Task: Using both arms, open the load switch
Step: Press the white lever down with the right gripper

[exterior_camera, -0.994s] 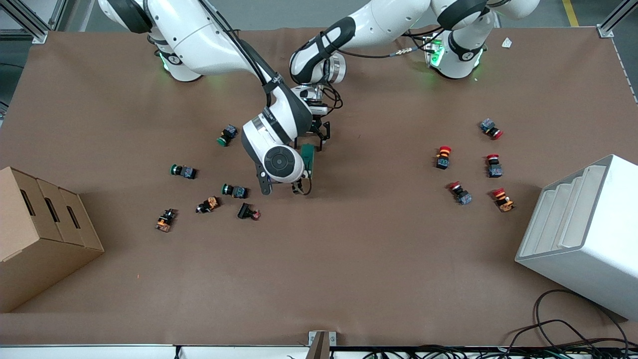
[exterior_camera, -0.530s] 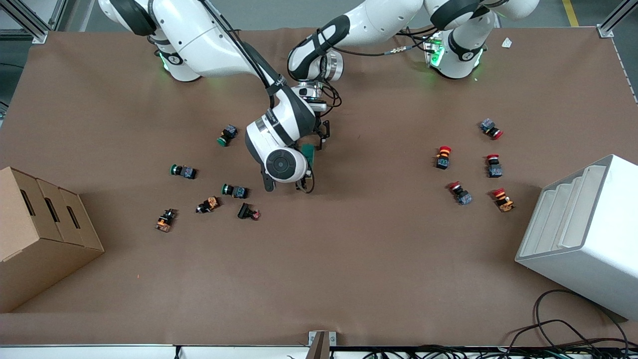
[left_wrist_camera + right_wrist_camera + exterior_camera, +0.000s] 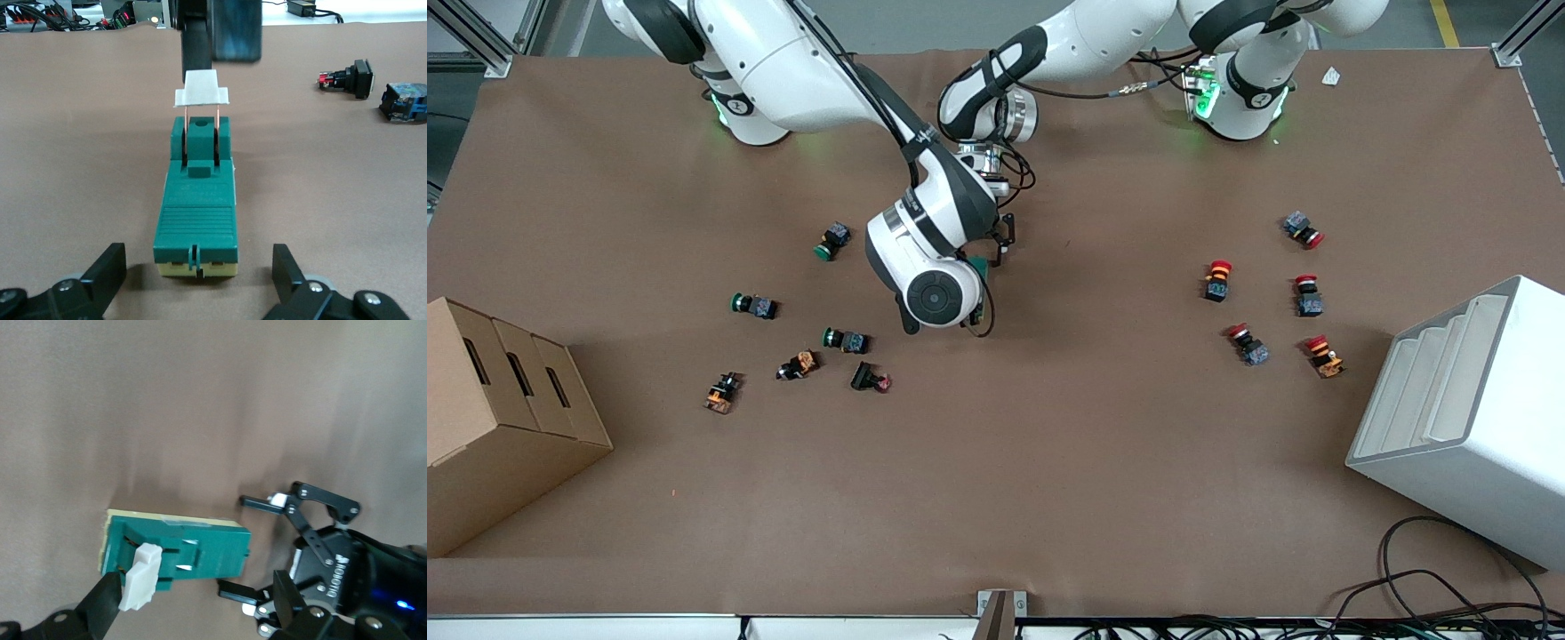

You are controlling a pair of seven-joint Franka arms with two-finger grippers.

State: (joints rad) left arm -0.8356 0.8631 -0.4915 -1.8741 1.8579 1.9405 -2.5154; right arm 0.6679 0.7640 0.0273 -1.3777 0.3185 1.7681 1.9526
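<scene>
On the brown bench (image 3: 1049, 444) lies the dark green rectangular load switch (image 3: 195, 213). Right claw (image 3: 130, 603) is open above the bench, holding nothing. Left claw (image 3: 197, 287) sits spread wide at the switch's end, touching nothing.

"ROBOTIQ", seemingly, on left gripper (image 3: 313, 577)

We see the load switch (image 3: 195, 217) as matt dark green plastic, ribbed on top, cream base, white plastic lever (image 3: 201, 89) on thin copper-coloured wires. Table (image 3: 1049, 462): matt brown, paper-like cover. Left gripper (image 3: 197, 283) fingers (image 3: 107, 273): matt black plastic. Arms (image 3: 800, 71): glossy white shells. Cardboard box (image 3: 489, 418), matt.
</scene>
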